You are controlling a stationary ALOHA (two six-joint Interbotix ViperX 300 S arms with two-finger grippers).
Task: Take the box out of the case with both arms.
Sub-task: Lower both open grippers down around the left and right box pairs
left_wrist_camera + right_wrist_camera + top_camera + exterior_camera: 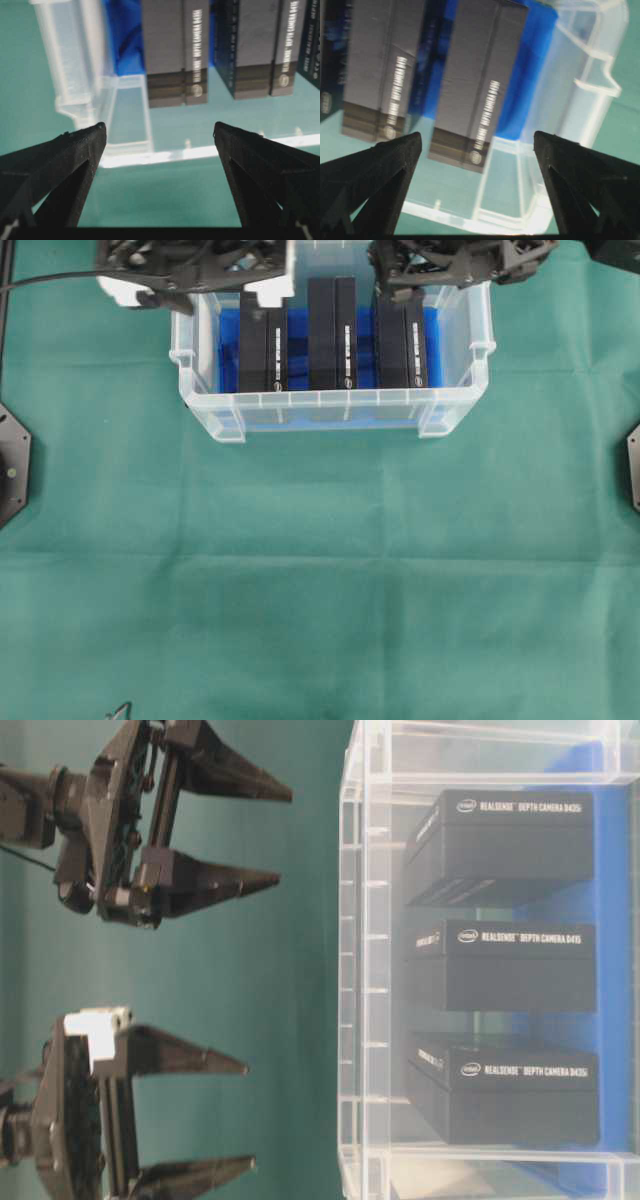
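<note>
Clear plastic case (330, 410), rimmed, with side handles and a blue lining (228, 355), standing on a green cloth (320, 570). Inside the case: three black boxes set on edge in a row, namely a left box (264, 352), a middle box (332, 332) and a right box (402, 340), each printed with white lettering and none touching its neighbour. Left gripper (159, 132): jaws spread wide, holding nothing, poised above the case's left end. Right gripper (477, 135): likewise released and empty, above the case's right end, over the right box. Handling estimate: stiff printed cardboard, probably light, smooth-faced and liable to slip; which box is meant cannot be told. Best hold: the exposed upper edge, pinched across the narrow thickness, one gripper toward each end, lifted straight up to clear the case rim.
</note>
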